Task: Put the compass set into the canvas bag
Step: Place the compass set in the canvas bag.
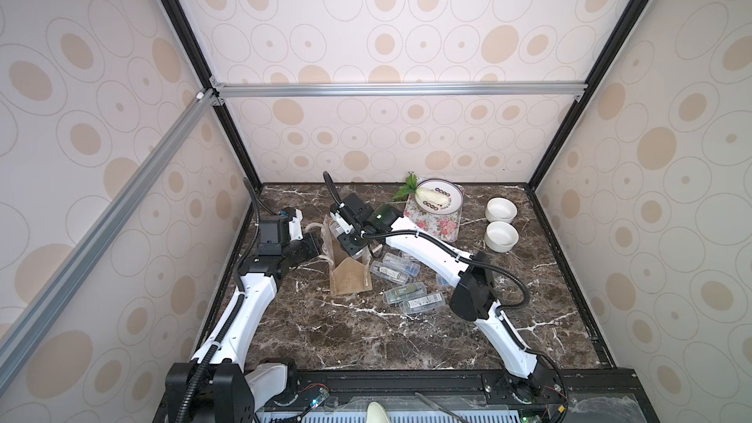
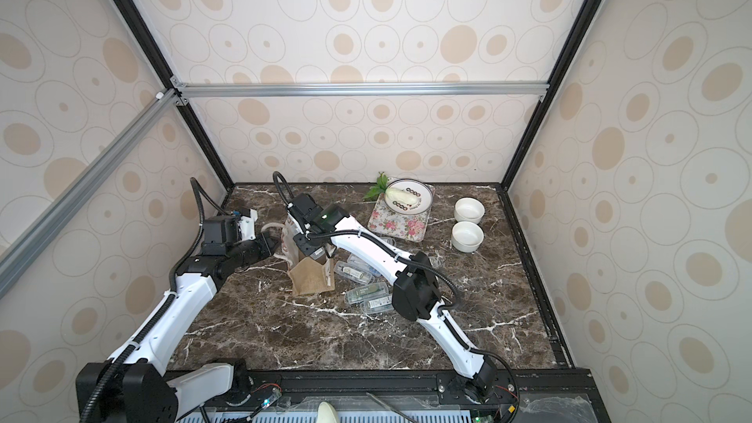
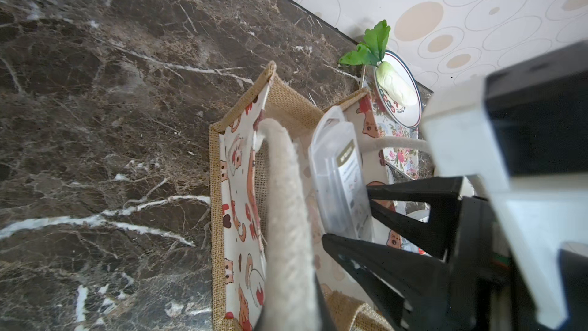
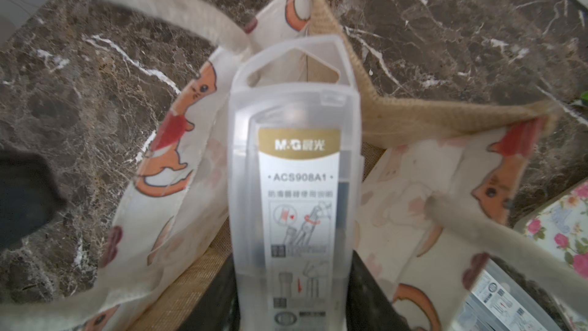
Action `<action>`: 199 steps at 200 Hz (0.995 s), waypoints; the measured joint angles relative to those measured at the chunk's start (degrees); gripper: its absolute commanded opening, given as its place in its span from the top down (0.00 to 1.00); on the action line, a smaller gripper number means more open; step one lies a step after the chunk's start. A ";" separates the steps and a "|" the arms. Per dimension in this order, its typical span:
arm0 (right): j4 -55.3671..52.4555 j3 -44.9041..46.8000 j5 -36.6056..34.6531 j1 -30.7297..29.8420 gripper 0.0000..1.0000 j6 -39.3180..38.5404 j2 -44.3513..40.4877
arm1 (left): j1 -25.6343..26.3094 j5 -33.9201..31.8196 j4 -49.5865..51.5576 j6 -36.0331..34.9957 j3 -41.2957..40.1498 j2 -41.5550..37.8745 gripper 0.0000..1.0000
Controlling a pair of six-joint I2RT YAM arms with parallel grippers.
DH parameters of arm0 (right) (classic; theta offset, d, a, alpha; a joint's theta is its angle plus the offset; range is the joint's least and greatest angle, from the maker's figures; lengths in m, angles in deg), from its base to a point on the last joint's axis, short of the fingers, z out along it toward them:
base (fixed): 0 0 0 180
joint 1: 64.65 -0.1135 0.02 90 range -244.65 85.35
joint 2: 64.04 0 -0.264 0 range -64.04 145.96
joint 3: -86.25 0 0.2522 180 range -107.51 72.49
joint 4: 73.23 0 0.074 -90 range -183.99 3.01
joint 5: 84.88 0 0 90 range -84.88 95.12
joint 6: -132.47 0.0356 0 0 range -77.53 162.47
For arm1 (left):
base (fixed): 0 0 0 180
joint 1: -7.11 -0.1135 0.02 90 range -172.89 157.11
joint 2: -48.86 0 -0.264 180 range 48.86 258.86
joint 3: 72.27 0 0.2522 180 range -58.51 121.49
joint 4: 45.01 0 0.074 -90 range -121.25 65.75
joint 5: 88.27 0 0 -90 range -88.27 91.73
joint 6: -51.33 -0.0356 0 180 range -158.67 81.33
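Note:
The canvas bag stands upright left of the table's middle, tan burlap with white cat-print panels. My left gripper is shut on one white rope handle and holds it off to the side. My right gripper is shut on a compass set, a clear plastic case with a gold label. The case points down into the bag's open mouth, between the two printed panels. Several more compass sets lie on the table right of the bag.
A plate with a cabbage rests on a floral mat at the back. Two white bowls stand to the right of it. The bag's second rope handle hangs toward the mat. The enclosure's walls ring the marble table.

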 measured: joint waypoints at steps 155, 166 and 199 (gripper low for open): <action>-3.89 -4.24 1.29 -0.70 0.32 -3.23 2.12 | -0.02 -2.34 1.38 -1.64 2.08 2.23 0.95; -3.72 -2.89 1.51 -0.79 0.32 -5.46 -0.92 | -0.02 -2.58 1.53 -1.95 2.64 2.64 0.95; -2.56 5.11 2.32 -0.98 0.30 -15.32 -15.30 | -0.02 -3.08 2.56 -3.10 4.44 3.56 0.79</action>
